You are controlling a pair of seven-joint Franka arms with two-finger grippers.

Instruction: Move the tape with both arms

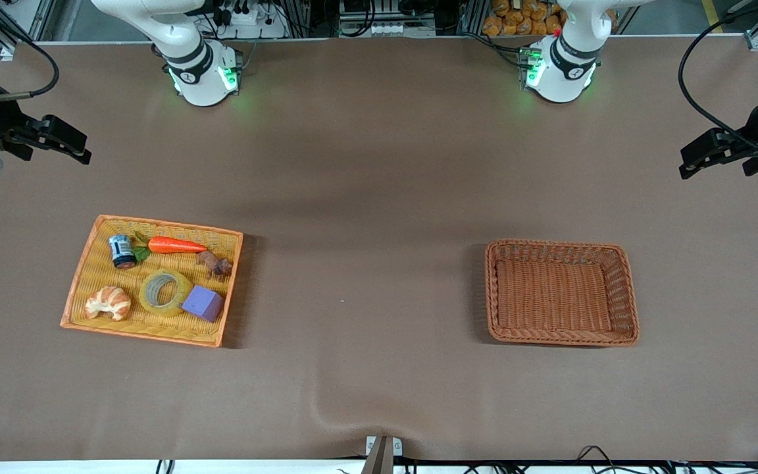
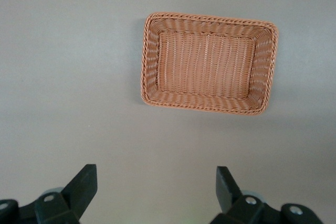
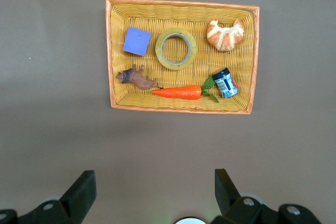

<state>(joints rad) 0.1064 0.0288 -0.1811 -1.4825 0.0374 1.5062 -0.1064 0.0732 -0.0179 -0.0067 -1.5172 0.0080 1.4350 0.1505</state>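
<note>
Nothing of the transfer had been done when you looked. The tape (image 1: 164, 292) lay flat in the yellow tray (image 1: 87, 260) toward the right arm's end of the table (image 1: 366, 197), untouched. The purple cube (image 1: 202, 303) sat touching or just beside it and the croissant (image 1: 108, 303) near it. A carrot (image 1: 177, 245), a small can (image 1: 122, 251) and a brown toy animal (image 1: 216, 263) lay farther from the front camera. The cube crowded one side of the roll, likely the only obstacle. The brown basket (image 1: 622, 263) stood empty toward the left arm's end. The right gripper (image 3: 152, 192) and left gripper (image 2: 156, 192) both hung high at the table's ends, fingers spread wide, holding nothing.
</note>
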